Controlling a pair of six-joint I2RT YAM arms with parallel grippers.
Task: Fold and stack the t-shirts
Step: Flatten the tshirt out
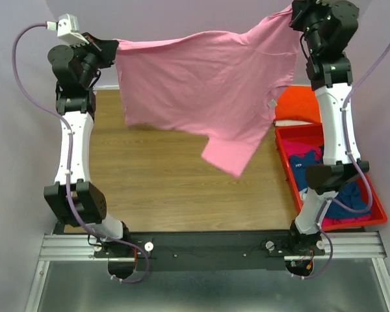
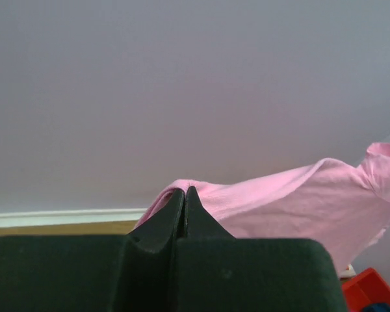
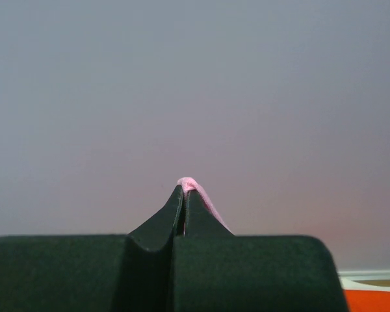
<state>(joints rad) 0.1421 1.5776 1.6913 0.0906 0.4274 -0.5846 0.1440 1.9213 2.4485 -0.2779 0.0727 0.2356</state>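
The left gripper [image 1: 115,47] and the right gripper [image 1: 292,17] are each closed tight on the pink t-shirt [image 1: 208,84]. It hangs stretched between them.

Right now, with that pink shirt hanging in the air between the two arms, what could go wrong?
1. The right hand pinches only a sliver of the pink t-shirt at its very tips, so the cloth might slip free.
2. One part droops lower than the rest, so it may land bunched on the table.
3. That drooping part hangs close to the red bin and might catch on its edge.
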